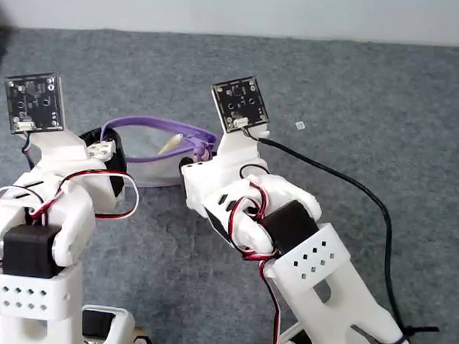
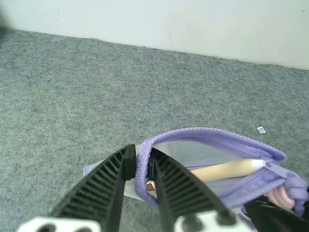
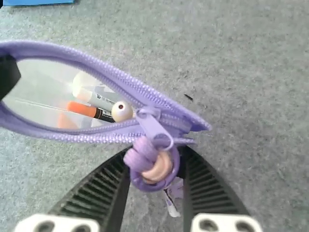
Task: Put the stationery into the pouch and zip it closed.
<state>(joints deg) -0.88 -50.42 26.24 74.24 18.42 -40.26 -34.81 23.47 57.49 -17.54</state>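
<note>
The left gripper [image 2: 141,155] pinches the left rim of the purple pouch [image 2: 212,137], which lies half open on the grey mat [image 1: 371,110] with pens [image 3: 86,110] inside, while the right gripper [image 3: 155,162] sits at its zipper pull [image 3: 153,129], grip unclear.

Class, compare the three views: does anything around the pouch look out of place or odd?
Yes. A cream pen pokes up at the open mouth of the pouch, right beside the zip slider, so it may block closing. A small white scrap lies loose on the carpet.

Clamped-shut left end effector [image 2: 140,155], right end effector [image 3: 153,162] near it.
</note>
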